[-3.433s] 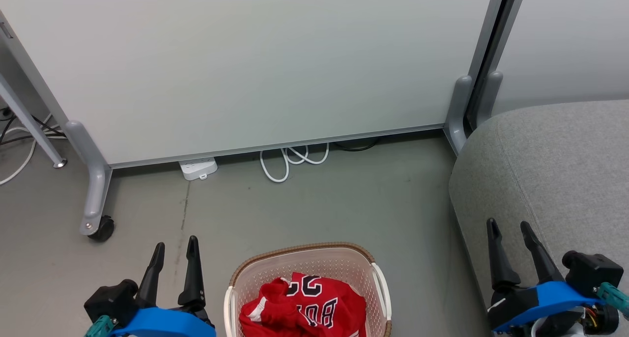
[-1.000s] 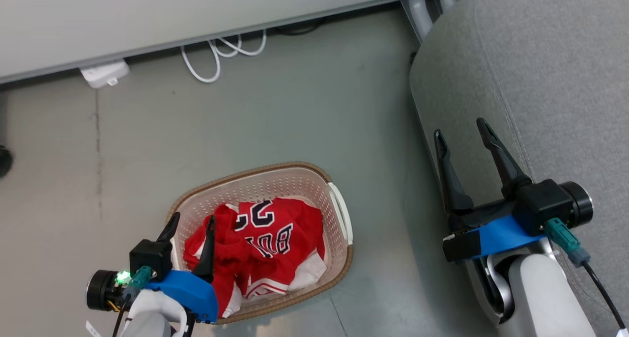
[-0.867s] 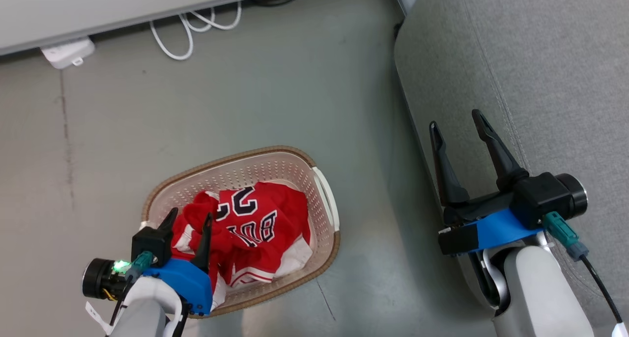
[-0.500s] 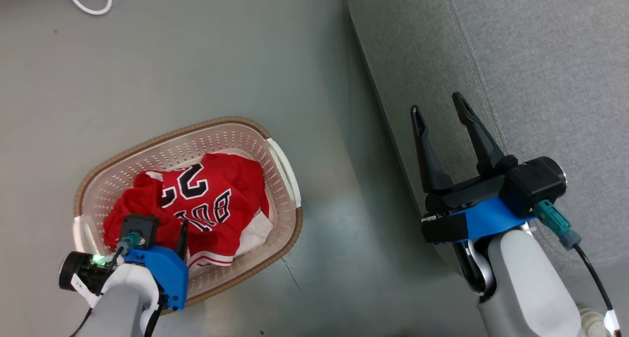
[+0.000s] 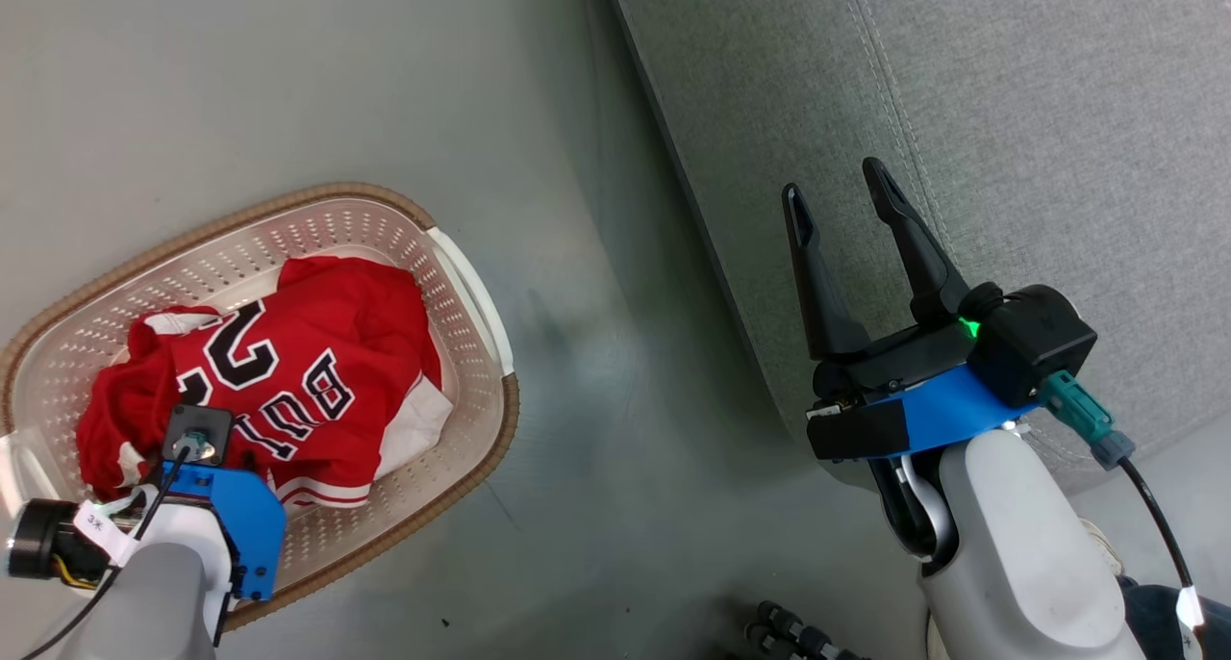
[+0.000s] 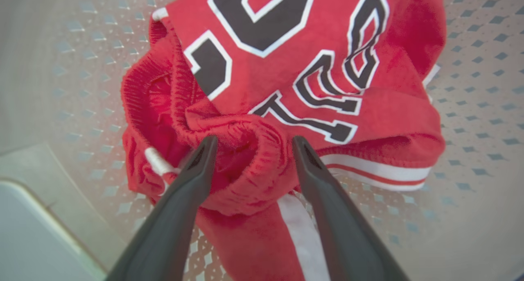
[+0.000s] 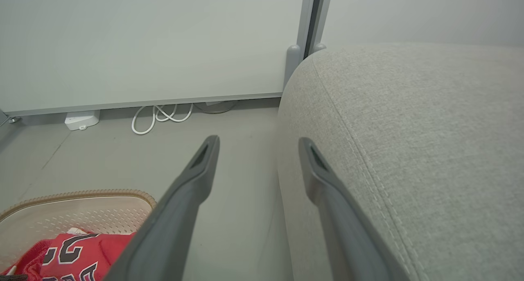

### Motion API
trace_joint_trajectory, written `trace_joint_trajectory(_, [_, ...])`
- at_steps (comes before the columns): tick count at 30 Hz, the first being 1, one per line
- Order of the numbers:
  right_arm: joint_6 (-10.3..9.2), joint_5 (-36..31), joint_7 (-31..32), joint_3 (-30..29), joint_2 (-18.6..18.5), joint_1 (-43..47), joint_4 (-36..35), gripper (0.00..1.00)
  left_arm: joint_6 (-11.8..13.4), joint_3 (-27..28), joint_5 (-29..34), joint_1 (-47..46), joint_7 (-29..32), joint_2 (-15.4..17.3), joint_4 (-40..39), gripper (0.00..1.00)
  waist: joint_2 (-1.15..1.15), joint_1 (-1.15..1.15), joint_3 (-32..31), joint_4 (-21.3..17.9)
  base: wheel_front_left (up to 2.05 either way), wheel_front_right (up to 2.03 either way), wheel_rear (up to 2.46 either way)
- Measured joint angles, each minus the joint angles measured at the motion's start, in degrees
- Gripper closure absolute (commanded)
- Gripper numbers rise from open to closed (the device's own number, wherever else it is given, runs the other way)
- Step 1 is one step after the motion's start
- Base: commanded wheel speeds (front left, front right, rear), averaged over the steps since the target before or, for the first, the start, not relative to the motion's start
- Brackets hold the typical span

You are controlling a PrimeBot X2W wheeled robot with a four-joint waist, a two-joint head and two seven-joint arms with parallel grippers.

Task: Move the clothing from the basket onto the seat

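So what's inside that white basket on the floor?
Crumpled red clothing with black-and-white lettering lies in the basket. The left gripper has its fingers either side of a bunched fold. Anything beneath the cloth is hidden.

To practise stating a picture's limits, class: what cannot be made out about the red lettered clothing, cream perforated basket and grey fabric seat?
1. Clothing: garment count; top folds hide what lies beneath, head and left wrist views.
2. Basket: left end, cut off by the head view's left edge.
3. Left gripper: fingers hidden beneath its blue wrist mount, head view.
4. Seat: full extent, cut off by head view's top and right edges.
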Motion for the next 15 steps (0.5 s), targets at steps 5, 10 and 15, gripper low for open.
trace_joint_trajectory(5, [0.0,0.47,-0.07,-0.02,0.0,-0.3,-0.45,0.0,1.07,-1.75,1.51,-1.59,3.36,0.58,2.25,0.0,0.0,0.0,0.88,-0.44,0.0,0.0,0.0])
trace_joint_trajectory(10, [0.0,1.0,-0.08,0.37,0.01,-0.7,-0.94,0.0,0.34,-3.83,2.85,-2.83,7.01,0.71,4.02,0.0,0.0,-0.01,1.15,-0.26,0.0,0.0,0.0])
trace_joint_trajectory(15, [0.0,1.46,-0.08,0.71,0.01,-1.15,-1.13,0.0,-0.58,-5.57,3.54,-3.82,9.44,0.83,4.99,1.0,0.0,-0.01,1.47,-0.12,0.0,0.0,0.0])
